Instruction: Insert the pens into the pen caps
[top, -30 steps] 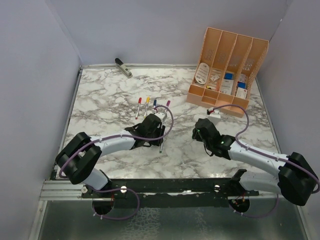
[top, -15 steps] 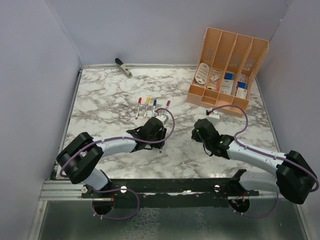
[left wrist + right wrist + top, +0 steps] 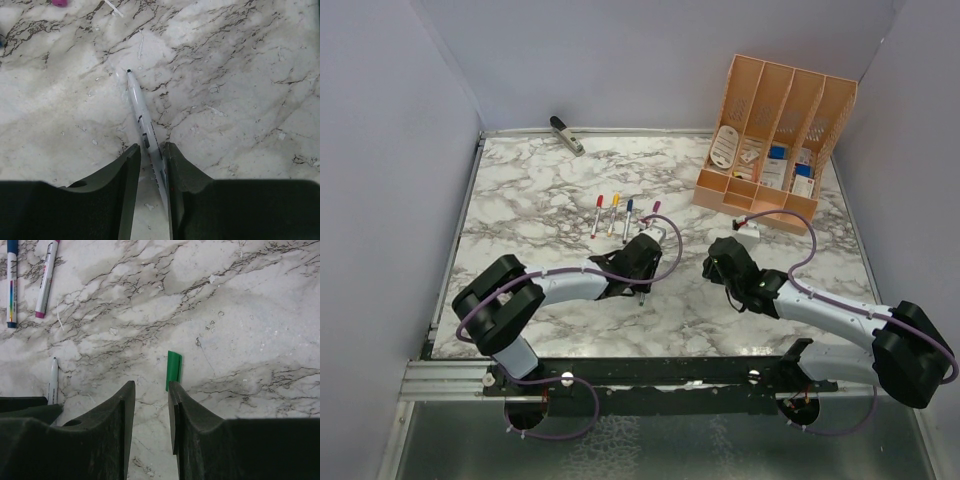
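**Grasp alignment check**

Left gripper (image 3: pixel 152 147): jaws narrow astride a thin white marker pen (image 3: pixel 141 112) on the marble tabletop (image 3: pixel 240 60); we cannot tell if they pinch. Right gripper (image 3: pixel 150 386): jaws apart, empty, with the stubby green plastic cap (image 3: pixel 173 371) just ahead. Risk: the pen sits off-centre and may skew on closing. Its long axis runs out from the jaws, dark tip leading.

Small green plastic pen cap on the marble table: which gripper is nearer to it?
Right. The right gripper has the green cap just beyond its fingertips, ahead of one finger. The left gripper is farther off to the cap's left, straddling a thin white pen.
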You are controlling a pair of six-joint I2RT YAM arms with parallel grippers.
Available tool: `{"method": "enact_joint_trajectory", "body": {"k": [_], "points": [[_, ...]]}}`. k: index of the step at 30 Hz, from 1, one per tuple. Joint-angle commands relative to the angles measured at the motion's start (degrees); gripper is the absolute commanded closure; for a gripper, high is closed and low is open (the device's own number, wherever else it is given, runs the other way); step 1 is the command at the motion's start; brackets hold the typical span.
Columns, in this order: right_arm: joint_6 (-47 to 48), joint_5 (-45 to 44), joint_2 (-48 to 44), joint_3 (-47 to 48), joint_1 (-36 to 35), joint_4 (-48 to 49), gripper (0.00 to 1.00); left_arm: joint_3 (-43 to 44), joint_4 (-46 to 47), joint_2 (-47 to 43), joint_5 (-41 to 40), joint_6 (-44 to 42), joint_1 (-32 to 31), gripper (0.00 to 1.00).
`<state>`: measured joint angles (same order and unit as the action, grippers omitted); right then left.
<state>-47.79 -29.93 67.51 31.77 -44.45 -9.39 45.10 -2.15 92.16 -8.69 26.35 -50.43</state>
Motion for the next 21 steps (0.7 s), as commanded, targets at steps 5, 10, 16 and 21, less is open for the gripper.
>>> {"method": "enact_joint_trajectory", "body": {"k": [5,10,16,21], "points": [[-1.20,-0.58,-2.28,-0.48,0.17,0.49,0.68,-1.77,-5.88,2.12,-3.22,1.53,-2.52,0.88],[-0.44,1.24,-3.14,-0.99,0.15,2.31,0.68,-2.84,-2.95,0.42,-1.51,0.80,-2.76,1.00],[6.71,15.44,-6.97,-5.01,0.15,16.01,0.72,-5.30,10.02,-6.95,6.85,-1.26,-2.78,1.00],[7.85,24.11,-9.99,-6.90,0.14,23.75,0.74,-9.57,22.93,-14.76,11.00,-2.13,-2.74,1.00]]}}
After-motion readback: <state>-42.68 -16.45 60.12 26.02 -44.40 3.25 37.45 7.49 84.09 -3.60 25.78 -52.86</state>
